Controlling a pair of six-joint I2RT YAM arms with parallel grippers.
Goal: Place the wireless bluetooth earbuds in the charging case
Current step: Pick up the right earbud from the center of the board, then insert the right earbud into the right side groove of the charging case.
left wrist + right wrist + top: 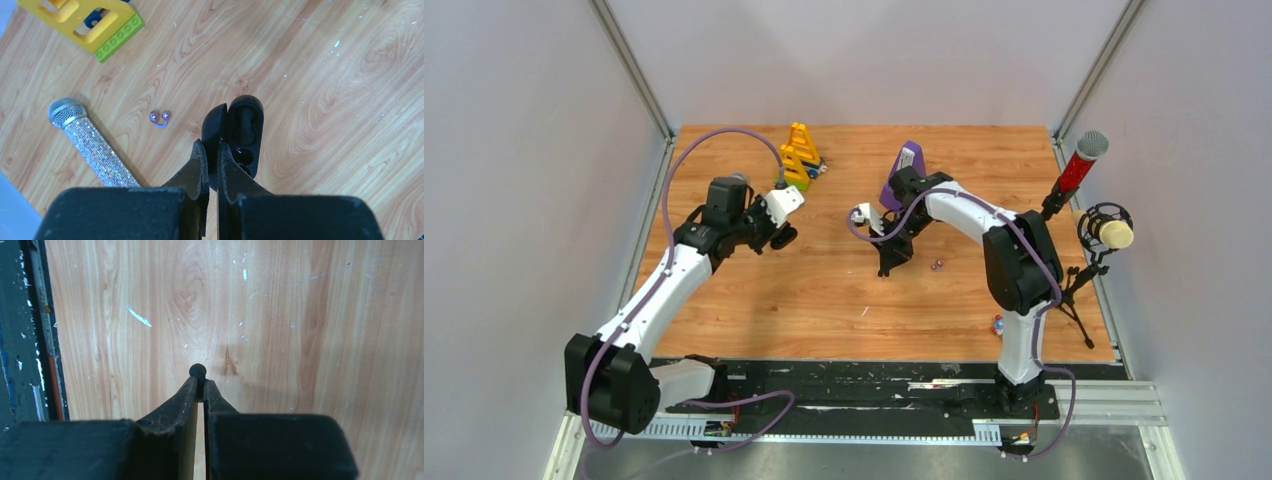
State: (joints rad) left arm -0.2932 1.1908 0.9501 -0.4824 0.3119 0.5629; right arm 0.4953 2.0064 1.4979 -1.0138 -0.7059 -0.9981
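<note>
Now a bud (198, 371) is pinched at the very tips of the right gripper (201, 384), whose jaws are pressed almost together on it, above bare table (310, 315). The case (245, 127) is held by the left gripper (211, 146), with the jaws closed on its near end. Its lid is swung open to one side, and the dark wells of the base are exposed toward the wrist camera. The long axis of the case runs straight out from the fingers, in line with them. Whether the second bud is already seated in a well cannot be told, and it is not made out anywhere on the table.

From above, the two grippers are seen well apart, with the case to the left of the right gripper at about the same depth. The bud must therefore be carried leftward, or the case brought rightward, before a well can be reached. Fine alignment is likely to be called for, since little of the bud shows past the tips. A slip from so shallow a pinch is judged the main risk. Purple beads (160, 118) and a glittered microphone (92, 147) lie on the table below the case and are no part of the task.
</note>
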